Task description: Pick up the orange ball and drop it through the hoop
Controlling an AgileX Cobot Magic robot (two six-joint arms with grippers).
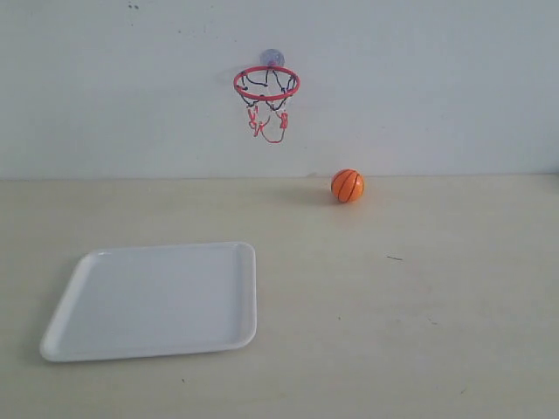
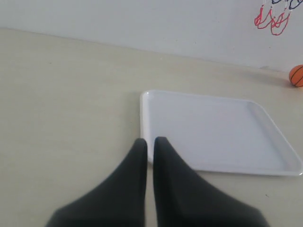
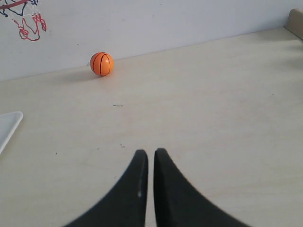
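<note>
The orange ball [image 1: 347, 185] with black seams rests on the table by the back wall, to the right of and below the hoop [image 1: 266, 85]. The hoop has a red ring, a dark and red net and a bluish suction cup, and is stuck on the wall. The ball also shows in the right wrist view [image 3: 102, 64] and at the edge of the left wrist view [image 2: 297, 75]. Neither arm appears in the exterior view. My left gripper [image 2: 150, 140] is shut and empty, near the tray's corner. My right gripper [image 3: 150, 152] is shut and empty, well short of the ball.
A white rectangular tray [image 1: 87, 332] lies on the table at the front left, also seen in the left wrist view as the tray [image 2: 145, 111]. A brownish object [image 3: 296, 21] shows at the far table edge in the right wrist view.
</note>
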